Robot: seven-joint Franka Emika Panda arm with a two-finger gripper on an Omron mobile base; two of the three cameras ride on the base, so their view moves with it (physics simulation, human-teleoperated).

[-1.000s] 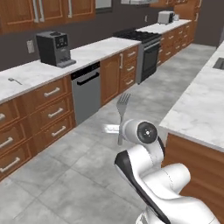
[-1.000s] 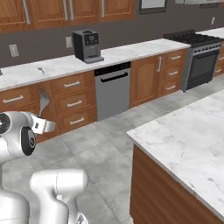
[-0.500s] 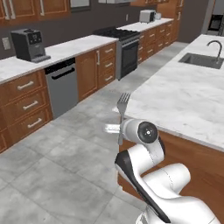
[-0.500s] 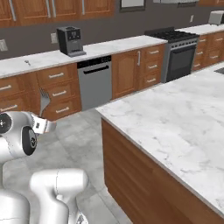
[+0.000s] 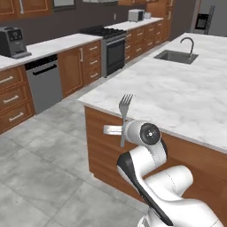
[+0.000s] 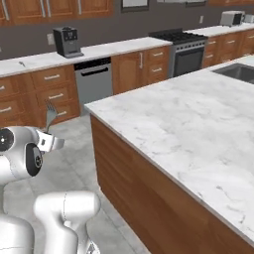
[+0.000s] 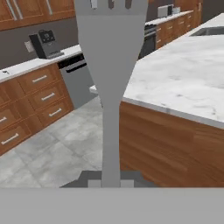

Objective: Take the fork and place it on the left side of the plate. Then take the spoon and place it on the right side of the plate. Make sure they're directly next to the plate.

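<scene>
Smooth grey metal up front: the fork stands tall in the hand view, a flat slim handle flaring into a broad neck, with the tine roots just clipped by the top edge. From the left base view the fork shows four tines pointing straight up, handle running down into the gripper, held in the air in front of the island's wooden side. In the right base view the fork rises above the white rounded wrist, tines up again.

The gripper is pinched on the fork's handle, its fingertips pressed close against either side of the stem at the bottom of the hand view.

Now the surroundings. The kitchen island wears a glossy white marble top with faint grey veining, over warm reddish-brown wood panels. A recessed steel sink with a curved faucet sits in the island top. Along the far wall, wooden drawer cabinets with pale bar handles, a matte grey dishwasher, a black-fronted stove, a boxy dark coffee machine on the counter, and a toaster further along. The floor is pale grey stone tile.
</scene>
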